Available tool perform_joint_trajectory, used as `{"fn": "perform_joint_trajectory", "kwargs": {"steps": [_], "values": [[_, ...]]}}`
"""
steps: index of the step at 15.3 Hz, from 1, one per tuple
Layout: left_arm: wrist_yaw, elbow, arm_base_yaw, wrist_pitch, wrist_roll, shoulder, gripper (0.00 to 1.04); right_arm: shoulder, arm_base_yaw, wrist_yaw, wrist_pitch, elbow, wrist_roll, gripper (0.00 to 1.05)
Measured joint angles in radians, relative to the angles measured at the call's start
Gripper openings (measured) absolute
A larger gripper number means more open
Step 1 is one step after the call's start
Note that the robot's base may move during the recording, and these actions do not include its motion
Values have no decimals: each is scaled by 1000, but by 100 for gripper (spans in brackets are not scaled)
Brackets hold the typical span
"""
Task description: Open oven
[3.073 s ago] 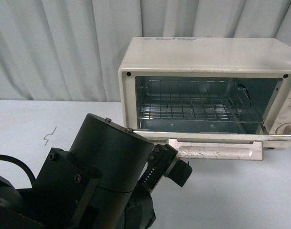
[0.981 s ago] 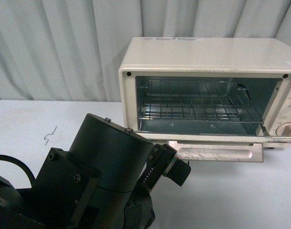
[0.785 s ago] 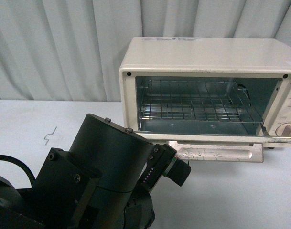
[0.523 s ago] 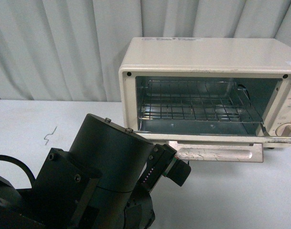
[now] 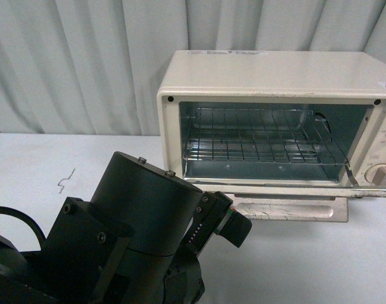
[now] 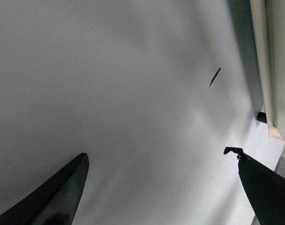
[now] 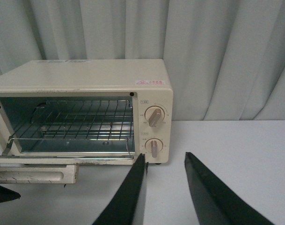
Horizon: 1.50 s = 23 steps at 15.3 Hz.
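Note:
The cream-white oven (image 5: pixel 275 76) stands on the white table at the back right, its drop-down door (image 5: pixel 288 208) partly open, the wire rack (image 5: pixel 262 145) showing inside. It also shows in the right wrist view (image 7: pixel 86 79), with two round knobs (image 7: pixel 154 116) and the door's handle (image 7: pixel 34 173). My left arm (image 5: pixel 135 234) fills the lower left; its gripper (image 6: pixel 158 157) is open and empty over bare table beside the oven's edge (image 6: pixel 268 70). My right gripper (image 7: pixel 164 159) is open and empty, in front of the oven's knob side, apart from it.
Pale curtains (image 5: pixel 72 63) hang behind the table. A small dark squiggle mark (image 5: pixel 66 179) lies on the table at left, and a short dark stroke shows in the left wrist view (image 6: pixel 215 77). White table surface (image 7: pixel 245 154) lies right of the oven.
The open door has dropped a little lower and now lies flatter. The left arm has barely moved.

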Motion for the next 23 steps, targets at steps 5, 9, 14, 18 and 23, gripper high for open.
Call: {"fn": "perform_joint_trajectory", "kwargs": {"steps": [5, 9, 14, 18, 23], "values": [[0, 0, 0, 0, 0, 0, 98, 0, 0, 0, 0, 0, 0, 81], [-240, -77, -37, 110, 111, -14, 98, 0, 0, 0, 0, 0, 0, 98], [-82, -326, 37, 198, 262, -308, 98, 0, 0, 0, 0, 0, 0, 98], [-116, -456, 163, -21, 474, -788, 98, 0, 0, 0, 0, 0, 0, 98], [-282, -443, 209, -134, 730, -1214, 92, 0, 0, 0, 0, 0, 0, 98]]}}
